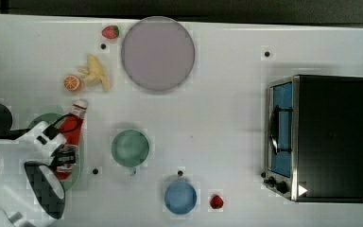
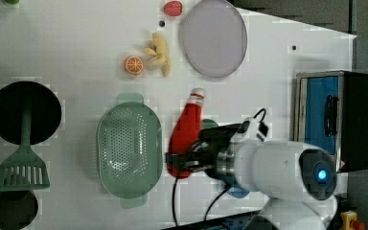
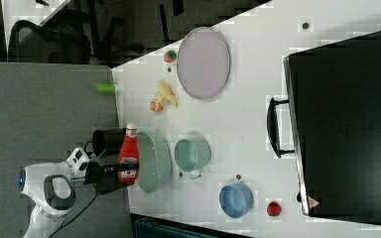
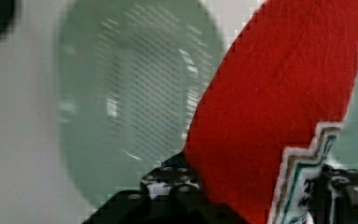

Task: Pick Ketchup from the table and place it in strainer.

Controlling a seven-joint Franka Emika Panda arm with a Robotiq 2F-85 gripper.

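Gripper (image 2: pixel 184 160) clamped across the lower body of the Ketchup (image 2: pixel 186 136), bottle lifted off the table (image 2: pixel 76 57). Bottle appears to hang just beside the strainer (image 2: pixel 129 149), possibly over its rim; strainer sits near the table's edge by the robot's base.

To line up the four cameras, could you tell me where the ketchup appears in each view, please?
Top view: ketchup at left, in the gripper.
Left view: centre, right of the strainer.
Right view: lower left, beside the strainer.
Wrist view: right half.
Shared landmark: the strainer.
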